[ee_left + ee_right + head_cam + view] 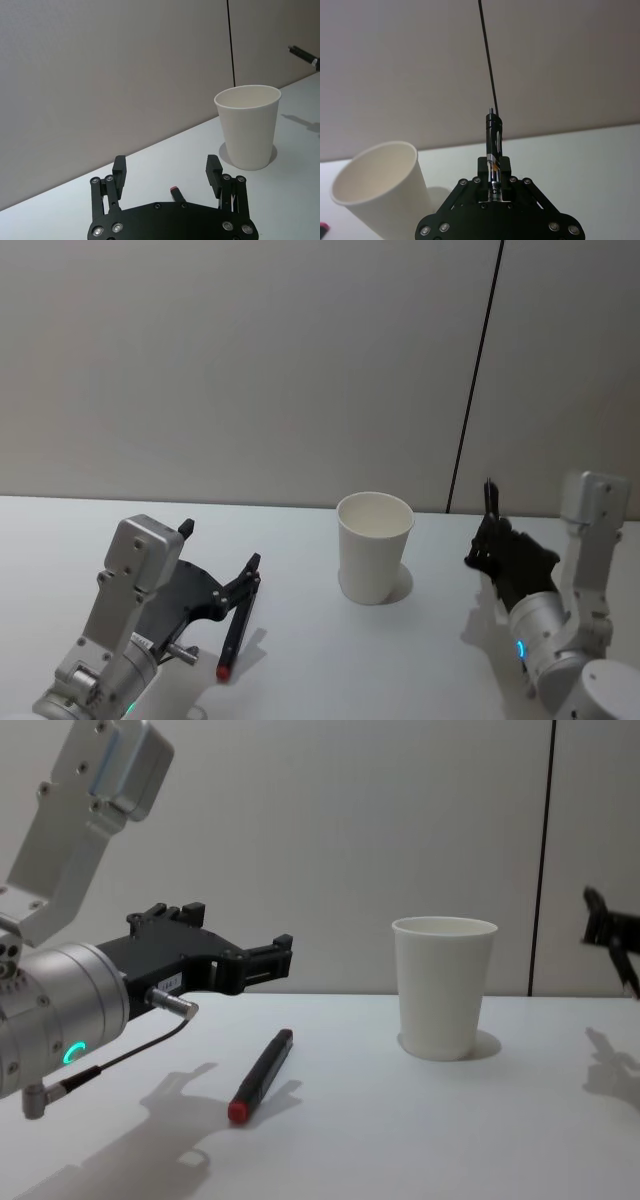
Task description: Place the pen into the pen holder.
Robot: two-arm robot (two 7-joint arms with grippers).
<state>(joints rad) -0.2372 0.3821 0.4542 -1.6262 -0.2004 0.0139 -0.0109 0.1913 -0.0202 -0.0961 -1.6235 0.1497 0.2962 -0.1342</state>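
We see a white table [330, 660] with a smooth, matte top, and we place everything else by it. Behind the table's far edge a plain grey wall [200, 360] rises and meets the top in a straight line. A thin dark seam [475, 370] runs down that wall to the table's far edge, right of the table's middle. It splits the wall into a wide panel above the table's left and middle and a narrower one above its right.
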